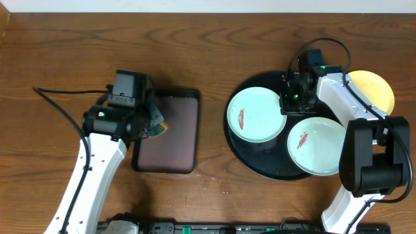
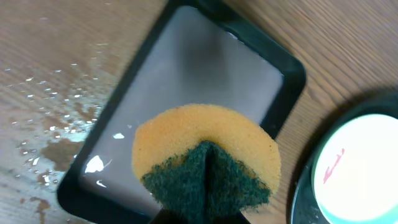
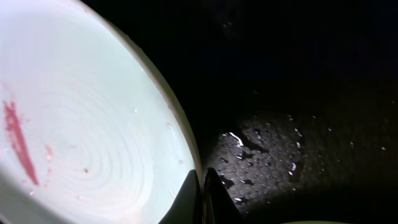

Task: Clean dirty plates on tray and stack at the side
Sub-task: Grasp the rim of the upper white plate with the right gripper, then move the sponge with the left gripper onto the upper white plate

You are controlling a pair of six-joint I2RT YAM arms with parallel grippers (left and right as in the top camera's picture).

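The round black tray point(image 1: 263, 84) holds two pale mint plates, each with a red smear. One plate point(image 1: 255, 115) lies on the tray's left half, the other point(image 1: 316, 145) at its lower right. A pale yellow plate point(image 1: 372, 91) lies beyond the tray's right edge, partly behind the right arm. My right gripper point(image 1: 286, 104) is shut on the left plate's right rim point(image 3: 180, 143), with one finger inside the rim and one outside point(image 3: 202, 186). My left gripper point(image 1: 155, 123) is shut on a folded orange and green sponge point(image 2: 205, 149) above the small rectangular tray.
A dark rectangular tray point(image 1: 172, 146) with rounded corners lies left of centre, wet inside point(image 2: 205, 68). Water spots mark the wood point(image 2: 56, 118) left of it. The black tray's floor point(image 3: 298, 124) is wet. Cables trail from both arms.
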